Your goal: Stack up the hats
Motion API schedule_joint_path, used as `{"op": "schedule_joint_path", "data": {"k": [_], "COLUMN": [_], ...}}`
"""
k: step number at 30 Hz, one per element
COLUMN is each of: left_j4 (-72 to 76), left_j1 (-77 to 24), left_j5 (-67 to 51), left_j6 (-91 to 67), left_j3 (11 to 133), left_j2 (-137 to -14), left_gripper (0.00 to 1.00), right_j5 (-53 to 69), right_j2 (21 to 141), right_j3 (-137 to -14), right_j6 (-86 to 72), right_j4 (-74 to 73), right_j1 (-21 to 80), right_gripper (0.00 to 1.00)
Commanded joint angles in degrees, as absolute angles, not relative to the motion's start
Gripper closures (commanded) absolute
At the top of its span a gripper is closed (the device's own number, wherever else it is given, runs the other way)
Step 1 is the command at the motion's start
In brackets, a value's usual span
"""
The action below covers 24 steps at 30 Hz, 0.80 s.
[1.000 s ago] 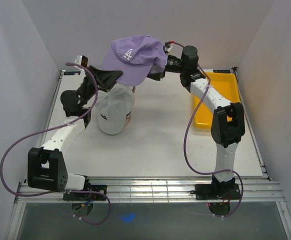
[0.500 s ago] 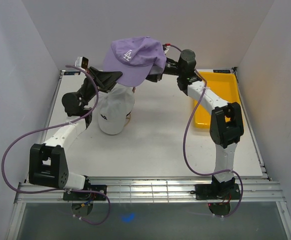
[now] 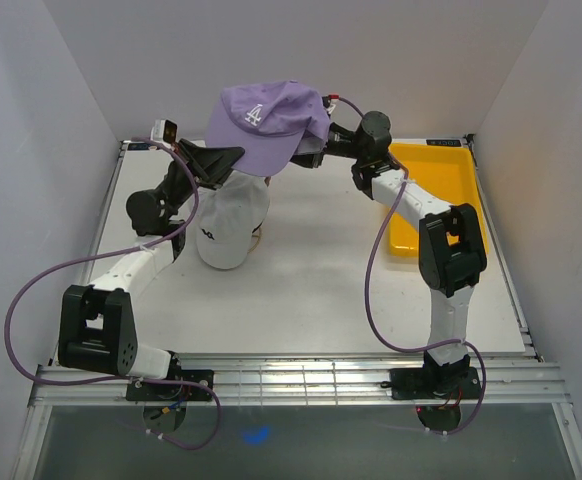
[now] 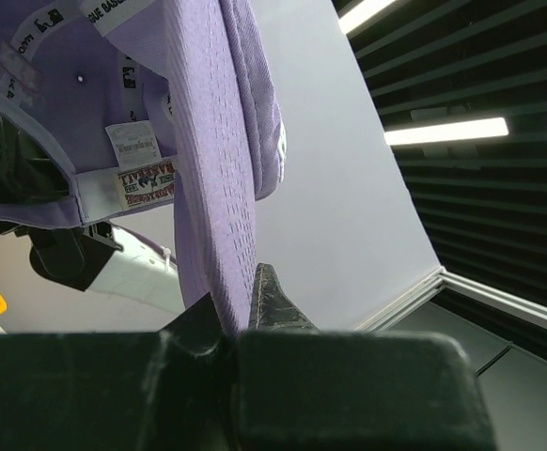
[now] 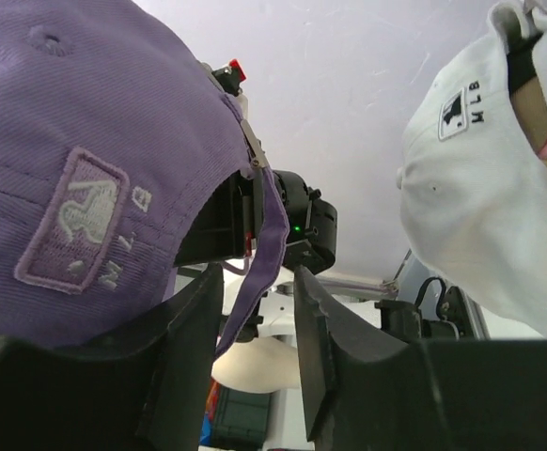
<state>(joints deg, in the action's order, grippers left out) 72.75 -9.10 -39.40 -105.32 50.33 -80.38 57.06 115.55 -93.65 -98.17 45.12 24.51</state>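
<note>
One-sided grip on the purple cap [image 3: 266,120], held aloft over the far part of the table [image 3: 321,280]. Pinched at the brim by the left gripper [image 3: 235,156], with fingers [image 4: 272,303] pressed together on the purple fabric, as seen from the left wrist. About to be caught at the rear edge by the right gripper [image 3: 314,152], with fingers [image 5: 320,329] drawn in narrow around the back band running between them. Hung roughly level between the two tools, crown up, pale logo facing the top camera. Poised over the white cap [image 3: 229,222] and apart from it, not touching. Found below: that white cap, down on the table, with slivers of tan and pink showing at its edge; impossible to tell what lay further underneath. Spotted well off to the right: the yellow tray [image 3: 441,185], beside the right arm.
</note>
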Motion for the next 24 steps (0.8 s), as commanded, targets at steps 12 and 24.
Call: {"op": "schedule_joint_path", "data": {"k": [12,24], "left_j4": [78.49,82.79], "left_j1": [-8.61,-5.19], "left_j5": [-37.88,-38.67], "left_j6": [-104.77,-108.1], "left_j3": [46.23,42.55], "left_j2": [-77.17,-75.5], "left_gripper": [1.0,1.0], "right_j5": [57.57,55.65], "right_j2": [114.96,119.17], "right_j3": [-92.64,-115.54], "right_j6": [-102.3,-66.49], "right_j4": [53.87,5.68], "right_j1": [24.96,24.52], "right_gripper": [0.89,0.92]}}
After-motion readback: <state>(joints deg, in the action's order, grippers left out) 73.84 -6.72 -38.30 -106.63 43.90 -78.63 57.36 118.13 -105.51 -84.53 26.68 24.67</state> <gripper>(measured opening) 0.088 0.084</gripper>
